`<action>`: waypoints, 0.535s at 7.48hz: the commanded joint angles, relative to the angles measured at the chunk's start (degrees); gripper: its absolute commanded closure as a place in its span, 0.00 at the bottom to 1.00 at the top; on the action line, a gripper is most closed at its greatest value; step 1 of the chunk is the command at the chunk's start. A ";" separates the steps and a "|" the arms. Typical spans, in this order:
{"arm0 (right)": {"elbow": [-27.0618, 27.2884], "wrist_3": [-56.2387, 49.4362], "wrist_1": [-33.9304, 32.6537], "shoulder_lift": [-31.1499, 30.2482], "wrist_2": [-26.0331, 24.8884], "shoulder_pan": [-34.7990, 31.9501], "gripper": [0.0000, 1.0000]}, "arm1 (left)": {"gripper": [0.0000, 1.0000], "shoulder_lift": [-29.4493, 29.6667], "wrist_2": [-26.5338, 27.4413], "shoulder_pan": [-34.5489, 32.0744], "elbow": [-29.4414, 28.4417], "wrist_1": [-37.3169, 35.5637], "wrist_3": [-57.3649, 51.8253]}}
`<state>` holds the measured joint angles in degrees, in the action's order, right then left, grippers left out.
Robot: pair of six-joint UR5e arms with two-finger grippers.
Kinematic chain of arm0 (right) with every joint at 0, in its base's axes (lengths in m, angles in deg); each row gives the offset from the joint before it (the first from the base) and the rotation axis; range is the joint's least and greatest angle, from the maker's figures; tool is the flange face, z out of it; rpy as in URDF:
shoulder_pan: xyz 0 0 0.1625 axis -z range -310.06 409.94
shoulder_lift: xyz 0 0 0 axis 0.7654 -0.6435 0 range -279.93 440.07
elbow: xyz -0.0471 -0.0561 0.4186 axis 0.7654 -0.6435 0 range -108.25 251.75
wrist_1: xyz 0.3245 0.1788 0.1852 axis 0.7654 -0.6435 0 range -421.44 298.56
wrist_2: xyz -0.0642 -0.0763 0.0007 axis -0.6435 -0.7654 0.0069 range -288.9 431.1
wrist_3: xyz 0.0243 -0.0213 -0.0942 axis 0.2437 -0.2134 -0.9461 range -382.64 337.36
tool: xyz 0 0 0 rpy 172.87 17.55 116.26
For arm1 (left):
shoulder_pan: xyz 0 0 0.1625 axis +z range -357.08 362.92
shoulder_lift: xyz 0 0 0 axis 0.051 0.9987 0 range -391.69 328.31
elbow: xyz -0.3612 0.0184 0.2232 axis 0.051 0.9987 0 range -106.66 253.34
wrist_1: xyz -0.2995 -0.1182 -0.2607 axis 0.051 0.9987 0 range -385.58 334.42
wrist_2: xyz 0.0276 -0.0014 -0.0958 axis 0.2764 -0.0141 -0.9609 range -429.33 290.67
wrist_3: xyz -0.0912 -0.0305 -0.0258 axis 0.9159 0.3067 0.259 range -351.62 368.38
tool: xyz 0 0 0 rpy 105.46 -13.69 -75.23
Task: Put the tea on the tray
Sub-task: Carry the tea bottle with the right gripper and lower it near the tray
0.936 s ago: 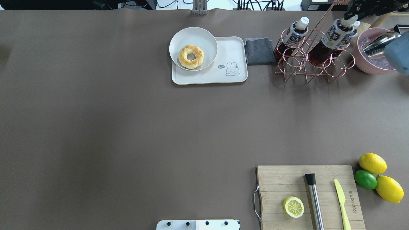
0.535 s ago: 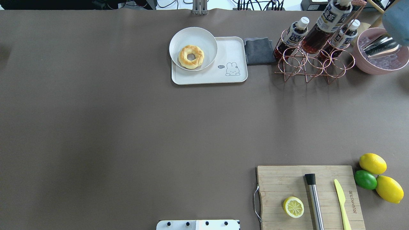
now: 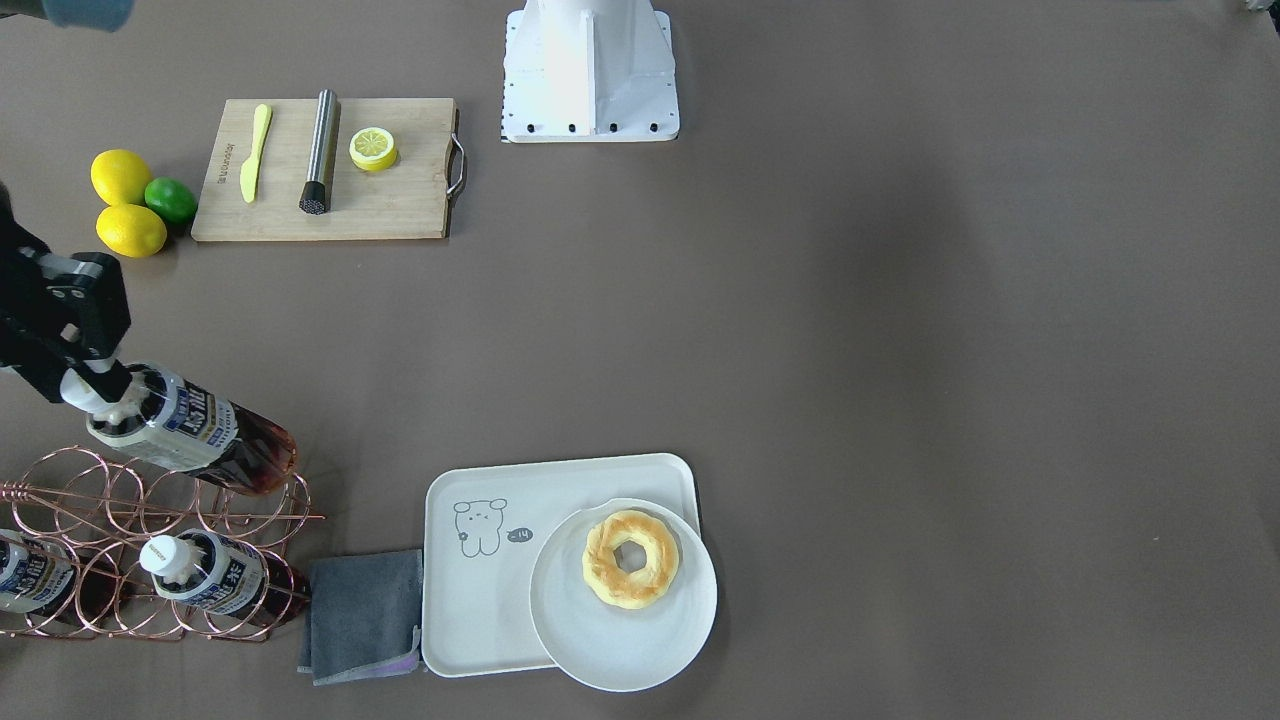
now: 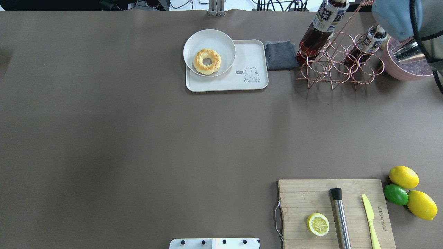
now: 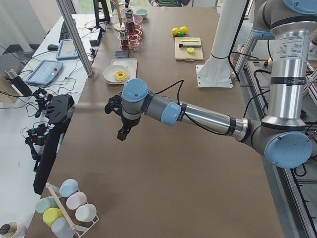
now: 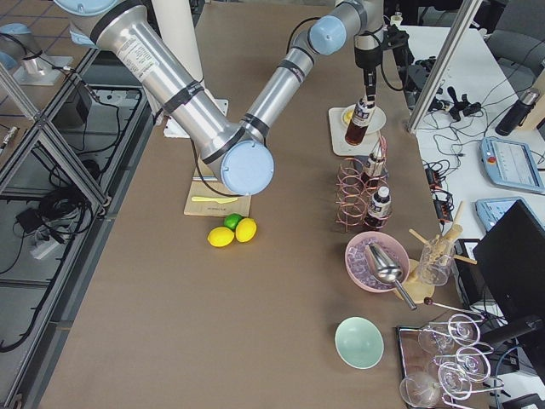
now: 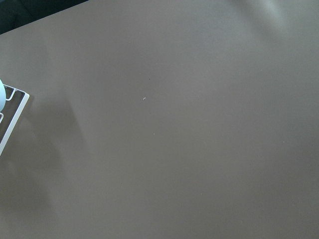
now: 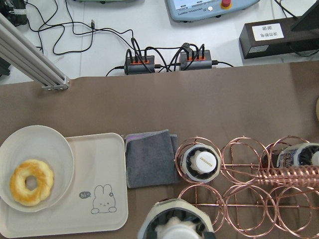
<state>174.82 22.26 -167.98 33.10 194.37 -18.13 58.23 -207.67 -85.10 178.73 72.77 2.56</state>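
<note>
Tea bottle lower left of front-facing view, held above copper wire rack; right gripper clamped on its cap. Tray well apart, lower centre, carrying plate with doughnut. Left gripper: open-or-closed state cannot be told.

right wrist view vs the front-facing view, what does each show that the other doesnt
Only the right wrist view: power strips and cables beyond the table's edge. Only the front-facing view: the cutting board, lemons, lime and robot's base. Both: the lifted tea, tray, plate with doughnut, grey cloth and copper rack.
</note>
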 commanded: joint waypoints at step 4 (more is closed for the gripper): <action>2.66 17.12 -4.54 6.89 -8.37 16.54 1.00 | 0.03 0.09 0.00 0.48 -0.10 0.00 0.11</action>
<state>175.23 34.79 -170.33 39.03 189.70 -7.55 58.31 -207.67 -84.80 178.67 72.76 2.58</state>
